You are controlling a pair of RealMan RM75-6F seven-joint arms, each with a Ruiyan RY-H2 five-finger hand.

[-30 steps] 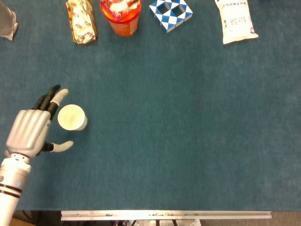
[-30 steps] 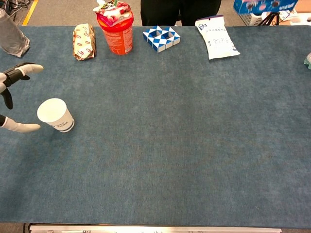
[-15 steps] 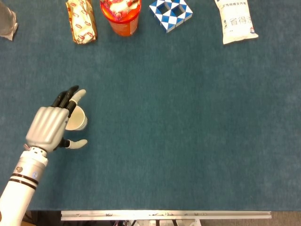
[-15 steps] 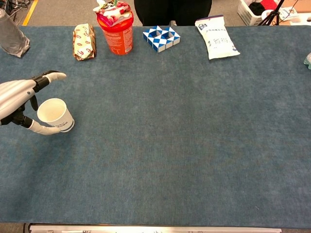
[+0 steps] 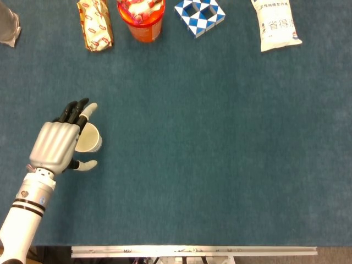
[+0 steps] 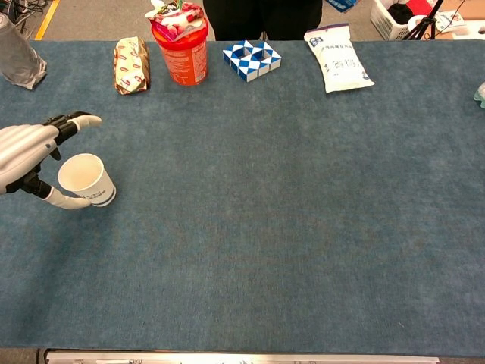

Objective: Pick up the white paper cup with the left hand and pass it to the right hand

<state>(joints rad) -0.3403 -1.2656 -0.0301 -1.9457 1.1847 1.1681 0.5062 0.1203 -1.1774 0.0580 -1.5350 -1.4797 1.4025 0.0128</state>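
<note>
near the blue surface's (image 6: 288, 227) left edge, the left hand (image 6: 26, 148) cups the upright white paper cup (image 6: 87, 180), fingers spread wide, not yet closed.

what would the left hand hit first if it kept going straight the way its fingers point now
Probably nothing soon. The left hand points up and right, with the white paper cup between its fingers and thumb, not ahead. Past the fingertips lies bare blue-grey felt tabletop; depth is unclear.
</note>
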